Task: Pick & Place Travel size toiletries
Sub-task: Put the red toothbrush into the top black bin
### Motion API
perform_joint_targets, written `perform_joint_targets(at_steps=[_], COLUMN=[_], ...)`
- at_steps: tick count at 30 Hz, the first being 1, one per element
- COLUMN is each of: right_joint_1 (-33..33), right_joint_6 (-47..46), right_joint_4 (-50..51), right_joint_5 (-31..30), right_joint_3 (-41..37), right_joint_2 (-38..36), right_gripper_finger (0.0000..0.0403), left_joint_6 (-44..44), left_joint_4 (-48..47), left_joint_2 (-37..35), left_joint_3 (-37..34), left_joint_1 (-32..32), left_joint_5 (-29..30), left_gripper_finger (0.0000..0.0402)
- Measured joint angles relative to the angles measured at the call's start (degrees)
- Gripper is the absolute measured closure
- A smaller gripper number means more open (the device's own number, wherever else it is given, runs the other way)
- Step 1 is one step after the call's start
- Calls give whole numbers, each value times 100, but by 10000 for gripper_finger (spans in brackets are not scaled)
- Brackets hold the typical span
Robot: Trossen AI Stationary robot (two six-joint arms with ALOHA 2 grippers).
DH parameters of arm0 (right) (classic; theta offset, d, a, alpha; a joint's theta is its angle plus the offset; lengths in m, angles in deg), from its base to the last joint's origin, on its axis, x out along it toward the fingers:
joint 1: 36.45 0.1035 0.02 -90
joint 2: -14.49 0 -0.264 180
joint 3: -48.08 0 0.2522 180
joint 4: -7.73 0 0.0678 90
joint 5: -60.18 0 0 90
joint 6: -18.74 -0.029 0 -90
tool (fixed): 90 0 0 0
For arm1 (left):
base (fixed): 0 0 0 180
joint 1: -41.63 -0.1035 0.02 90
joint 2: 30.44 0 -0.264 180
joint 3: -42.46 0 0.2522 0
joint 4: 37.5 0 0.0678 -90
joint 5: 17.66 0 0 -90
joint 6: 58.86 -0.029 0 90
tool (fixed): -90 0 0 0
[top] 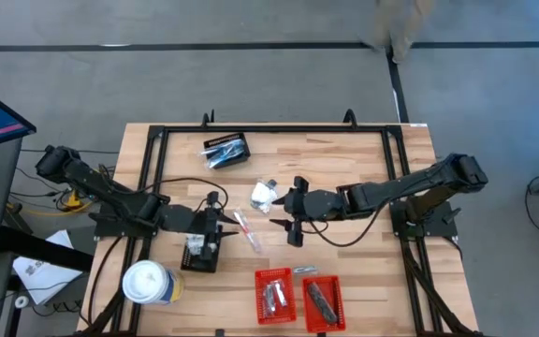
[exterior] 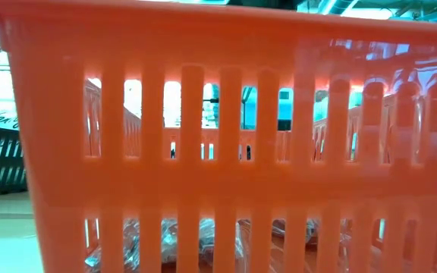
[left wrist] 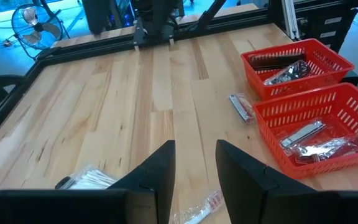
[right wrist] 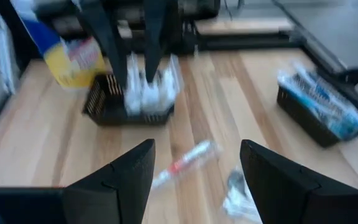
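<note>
**Spotter:** Where's the next item?

**Me:** The tube (top: 246, 230) lies loose on the tabletop (top: 363, 168), mid-way between the arms, and a clear-wrapped packet (top: 265, 195) lies near it, toward the far side. Other toiletries are already in the two red baskets (top: 273, 296) at the near edge, and one small piece lies just beside them. There are more in the far black basket (top: 225, 150).

**Spotter:** And your pincers?

**Me:** The right pincer (top: 288, 209) hangs just beside those two loose pieces. It is spread wide with nothing in it. The left pincer (top: 215, 223) is over the near black basket (top: 201, 255). Its fingers are only narrowly apart, and its wrist view shows bare wood through the gap. A white packet (right wrist: 148, 84) sits in that basket under it.

**Spotter:** How will you take the tube?

**Me:** I think the right arm should do it. The tube lies at a slant, so I'd turn the wrist until the fingers sit across its narrow width. I'd come straight down over its middle and close gently, because the wrap looks slippery. The packet is close by, so I'd keep the far finger off it, or I'd drag both along.
</note>
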Motion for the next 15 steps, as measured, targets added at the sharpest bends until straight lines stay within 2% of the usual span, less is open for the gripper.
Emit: perform_joint_targets(at_steps=[15], right_joint_1=[128], right_joint_6=[-72], right_joint_4=[-76], right_joint_5=[2], right_joint_3=[-93], right_joint_2=[-106], right_gripper_finger=[173], left_joint_6=[0], left_joint_4=[11], left_joint_2=[-2], left_joint_3=[-1], left_joint_1=[1], left_joint_5=[0], left_gripper_finger=[294])
